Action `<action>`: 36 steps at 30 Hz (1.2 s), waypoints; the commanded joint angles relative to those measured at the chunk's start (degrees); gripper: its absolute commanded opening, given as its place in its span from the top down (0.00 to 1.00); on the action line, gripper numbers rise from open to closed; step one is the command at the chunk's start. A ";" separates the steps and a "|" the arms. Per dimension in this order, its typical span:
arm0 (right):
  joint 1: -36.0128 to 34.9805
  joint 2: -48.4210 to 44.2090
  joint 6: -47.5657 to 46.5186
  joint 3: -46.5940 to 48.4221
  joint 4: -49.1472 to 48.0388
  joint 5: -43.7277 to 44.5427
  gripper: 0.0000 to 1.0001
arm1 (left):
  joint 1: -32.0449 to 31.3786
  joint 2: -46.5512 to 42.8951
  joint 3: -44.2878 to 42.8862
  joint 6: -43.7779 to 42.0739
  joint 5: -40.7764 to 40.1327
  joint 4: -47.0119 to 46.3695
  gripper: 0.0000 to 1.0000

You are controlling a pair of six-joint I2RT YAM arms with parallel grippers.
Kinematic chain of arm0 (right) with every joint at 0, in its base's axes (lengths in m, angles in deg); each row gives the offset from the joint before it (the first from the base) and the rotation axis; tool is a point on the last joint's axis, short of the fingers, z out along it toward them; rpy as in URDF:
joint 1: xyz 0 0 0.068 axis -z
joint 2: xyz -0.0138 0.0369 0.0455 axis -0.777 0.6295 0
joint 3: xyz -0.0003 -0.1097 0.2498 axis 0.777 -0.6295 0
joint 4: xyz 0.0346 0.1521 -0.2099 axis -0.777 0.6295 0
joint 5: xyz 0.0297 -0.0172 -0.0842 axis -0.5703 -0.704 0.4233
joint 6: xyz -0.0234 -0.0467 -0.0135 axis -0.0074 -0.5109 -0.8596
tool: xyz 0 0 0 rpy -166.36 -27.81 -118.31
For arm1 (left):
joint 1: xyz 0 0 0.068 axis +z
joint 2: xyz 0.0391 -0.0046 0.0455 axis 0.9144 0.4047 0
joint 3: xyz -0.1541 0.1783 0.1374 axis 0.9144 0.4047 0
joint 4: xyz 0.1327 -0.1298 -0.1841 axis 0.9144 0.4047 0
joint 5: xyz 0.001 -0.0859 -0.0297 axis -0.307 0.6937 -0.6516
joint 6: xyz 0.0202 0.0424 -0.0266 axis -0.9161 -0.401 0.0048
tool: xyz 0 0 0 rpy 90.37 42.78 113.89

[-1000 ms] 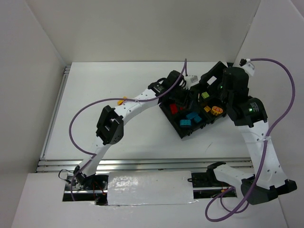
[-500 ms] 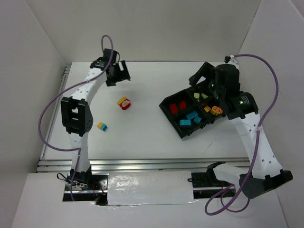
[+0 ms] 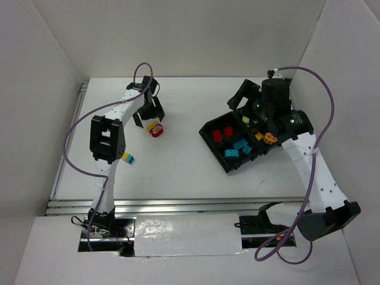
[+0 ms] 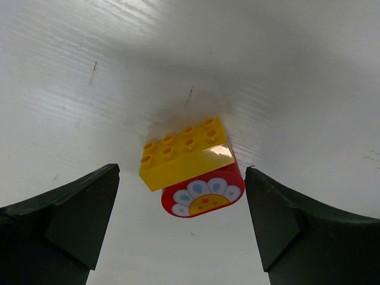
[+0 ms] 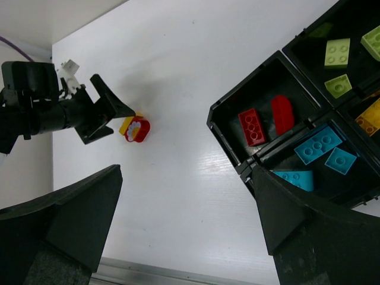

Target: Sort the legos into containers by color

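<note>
A yellow brick stacked on a red flower-printed piece [image 4: 191, 169] [image 3: 155, 128] [image 5: 135, 127] lies on the white table. My left gripper [image 4: 180, 170] [image 3: 148, 114] hovers right over it, open, one finger on each side and not touching. A yellow and blue brick [image 3: 127, 158] lies nearer the front left. The black tray [image 3: 215, 153] [image 5: 225, 145] holds red legos [image 5: 252, 126], blue ones [image 5: 317, 144], green ones [image 5: 337, 52] and yellow-orange ones [image 3: 270, 138] in separate compartments. My right gripper [image 5: 187, 169] [image 3: 249, 102] hangs open and empty by the tray's far side.
White walls close in the table at the back and both sides. A metal rail [image 3: 178, 205] runs along the front edge. Purple cables [image 3: 77, 127] loop off both arms.
My left arm has swung from the tray to the far left, then come down around the yellow and red brick. The right arm moved slightly left and down over the tray.
</note>
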 commanded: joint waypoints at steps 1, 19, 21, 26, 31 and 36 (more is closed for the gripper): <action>-0.32 -0.31 -1.19 -0.64 -2.55 -1.54 0.02 | 0.88 -1.62 0.99 5.20 -1.27 1.00 0.00; -0.41 0.49 -1.72 -1.78 -3.43 -4.36 0.03 | 0.18 -0.66 5.12 14.27 -0.66 -2.25 0.01; -0.41 0.49 -1.72 -1.96 -3.60 -4.36 0.03 | -0.17 -0.57 4.95 15.05 -0.83 -1.81 0.01; -0.41 0.23 -1.80 -2.66 -3.96 -5.68 0.03 | -1.49 -1.27 6.09 17.34 -2.85 -0.41 0.01; -0.41 -0.12 -1.63 -3.89 -4.57 -6.38 0.03 | -1.49 -0.39 6.88 18.57 -3.29 0.38 0.03; -0.50 -0.48 -1.72 -4.33 -4.84 -6.56 0.03 | -1.49 -0.92 8.19 19.45 -4.61 -0.66 0.09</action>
